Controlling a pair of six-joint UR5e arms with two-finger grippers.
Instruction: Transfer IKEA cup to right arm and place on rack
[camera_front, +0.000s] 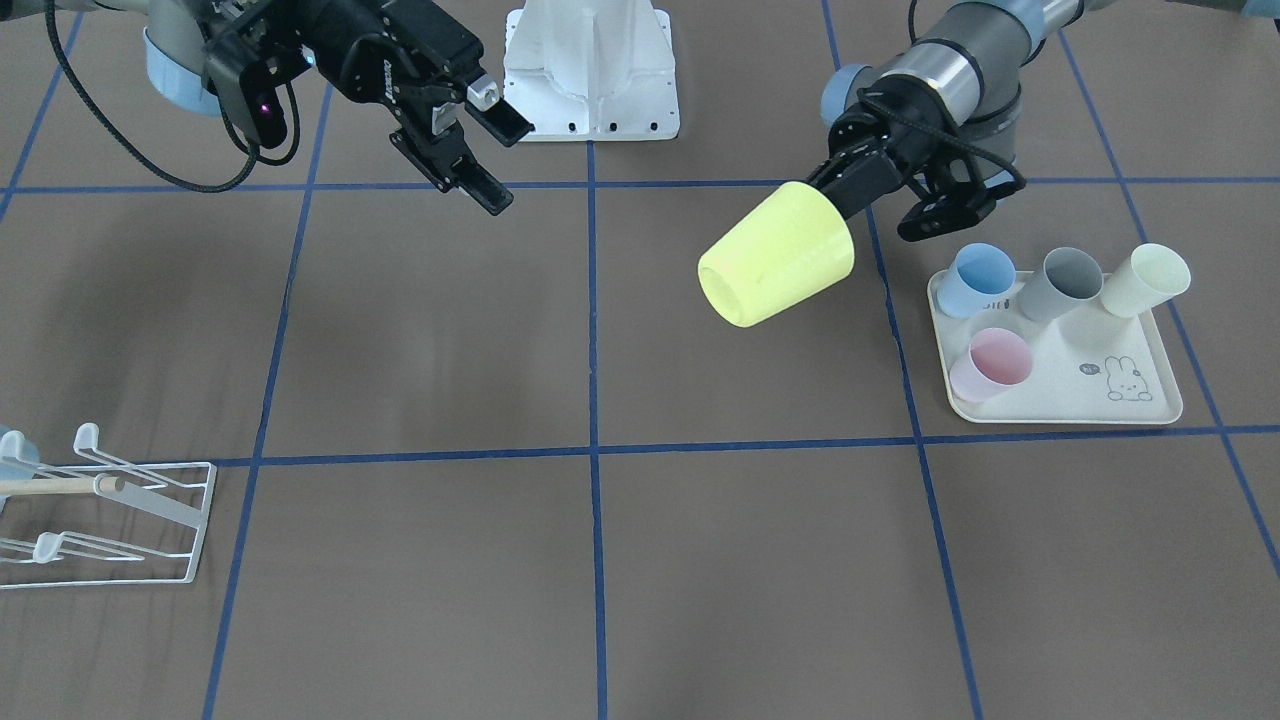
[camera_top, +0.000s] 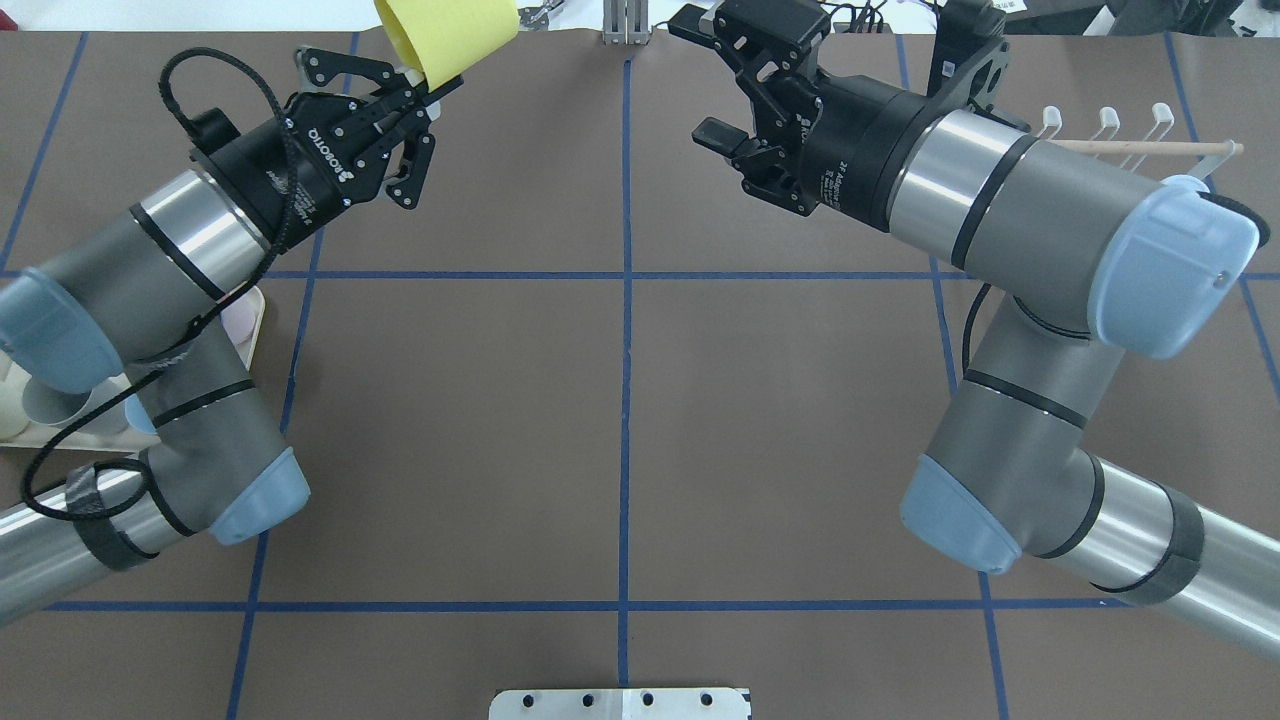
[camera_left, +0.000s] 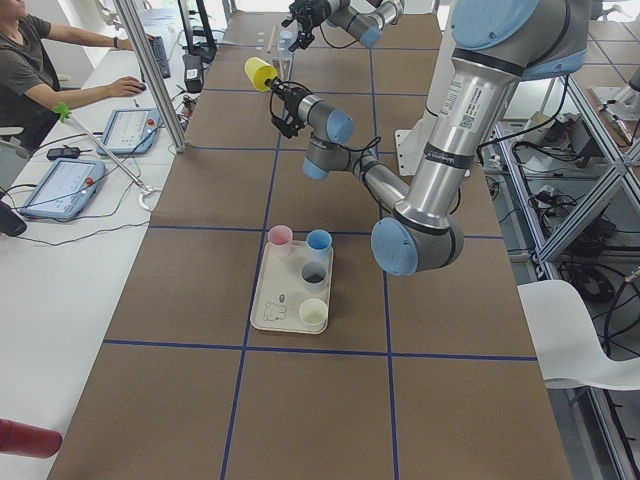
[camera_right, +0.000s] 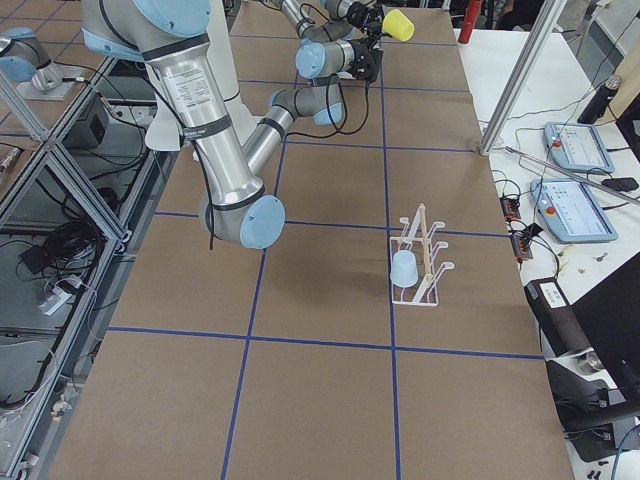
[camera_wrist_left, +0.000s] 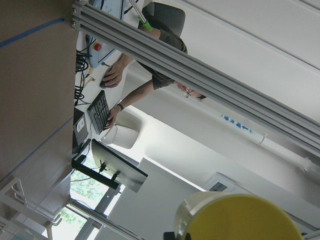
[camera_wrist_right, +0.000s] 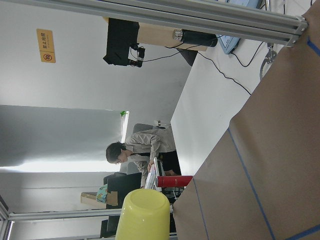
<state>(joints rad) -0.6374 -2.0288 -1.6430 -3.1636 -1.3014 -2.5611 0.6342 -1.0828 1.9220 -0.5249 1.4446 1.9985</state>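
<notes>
Holds tapered yellow plastic cup (camera_front: 775, 255) by rim in left claw (camera_top: 425, 95), tilted, above brown worktop (camera_front: 700, 550). Spreads right claw (camera_front: 500, 165) wide, empty, well apart from cup.

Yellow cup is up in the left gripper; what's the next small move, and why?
Probably ease the open right gripper toward the yellow cup: the left gripper holds it at the rim, base end free, with a gap between them.

Free gap between yellow cup (camera_front: 775, 255) and right gripper (camera_front: 499, 160).
</notes>
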